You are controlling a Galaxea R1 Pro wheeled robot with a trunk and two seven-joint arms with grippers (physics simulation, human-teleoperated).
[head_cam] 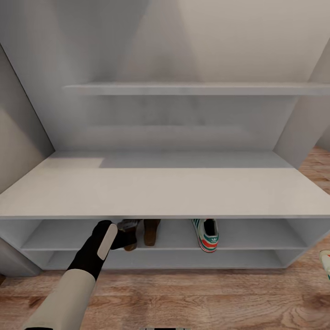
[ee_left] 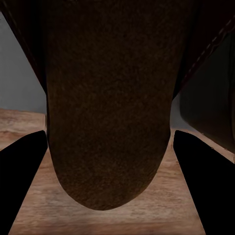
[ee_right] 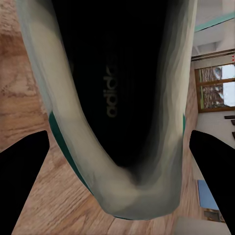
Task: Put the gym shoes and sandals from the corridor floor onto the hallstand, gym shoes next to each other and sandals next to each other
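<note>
The hallstand [head_cam: 151,192] fills the head view. On its upper open shelf lie a dark brown sandal [head_cam: 151,231] and a gym shoe [head_cam: 206,234], heel outward. My left gripper [head_cam: 124,228] reaches into that shelf's mouth, shut on the second sandal [head_cam: 130,239], just left of the first. Close up, this sandal [ee_left: 110,107] sits between the left gripper's [ee_left: 110,134] black fingers [ee_left: 27,181]. The other gym shoe [head_cam: 326,265] shows at the right edge over the corridor floor [head_cam: 183,298]. My right gripper [ee_right: 120,134] is shut on this shoe [ee_right: 117,98], its opening facing the camera.
A floating shelf [head_cam: 192,88] hangs on the tall back panel above the bench top. The lower open shelf [head_cam: 183,260] holds nothing. Grey walls close in at the left [head_cam: 18,128]. A doorway and windows show beyond the shoe in the right wrist view.
</note>
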